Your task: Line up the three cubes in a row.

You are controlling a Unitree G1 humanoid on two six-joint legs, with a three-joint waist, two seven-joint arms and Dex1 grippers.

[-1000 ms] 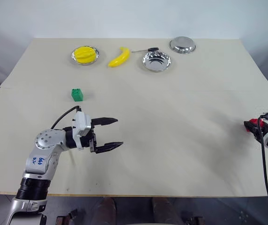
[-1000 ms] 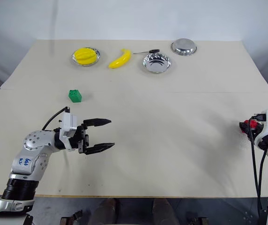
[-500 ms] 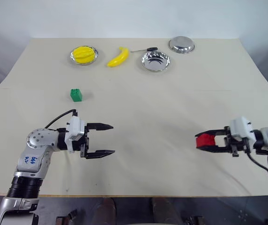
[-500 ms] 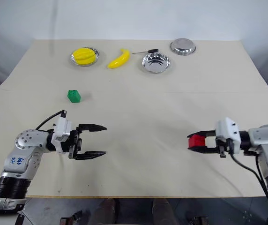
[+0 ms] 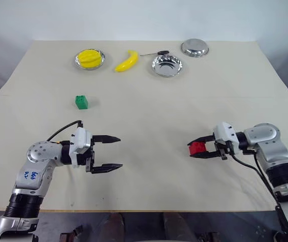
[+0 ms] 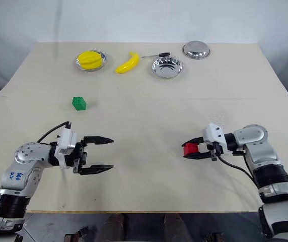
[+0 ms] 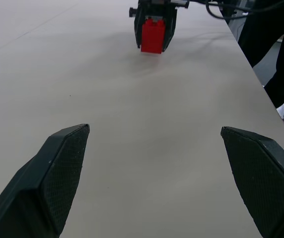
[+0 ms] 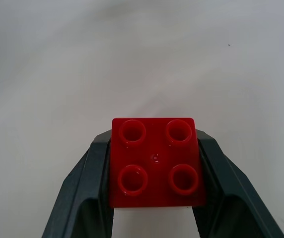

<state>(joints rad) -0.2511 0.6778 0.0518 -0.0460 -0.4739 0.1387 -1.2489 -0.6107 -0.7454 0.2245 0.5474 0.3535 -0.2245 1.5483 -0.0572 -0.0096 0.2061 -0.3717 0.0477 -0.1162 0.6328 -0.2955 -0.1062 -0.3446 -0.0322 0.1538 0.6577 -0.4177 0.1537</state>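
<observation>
From the head camera you see your left gripper [image 5: 113, 152] low over the table [image 5: 149, 101], its two black fingers spread wide with bare tabletop between them, pointing toward the right side. Well beyond those fingertips, across open table, your right gripper [image 5: 196, 149] points back at it, clamped on the red cube [image 5: 197, 147], which sits between its fingertips. The green cube [image 5: 81, 102] stands on the table well past the left fingers, toward the far edge, apart from both grippers. Farther still lie a banana [image 5: 126, 61], a bowl [image 5: 90, 59] with a yellow fruit in it, and two more steel bowls. In the left wrist view your two finger pads [image 7: 57, 173] stand wide apart with nothing between them, and straight ahead of the gap the other gripper faces you with the red cube pinched between its fingers. In the right wrist view the red cube fills the space between your fingers [image 8: 85, 191], four studs facing the camera, both fingers pressed against its sides, with plain tabletop beyond the tips.
</observation>
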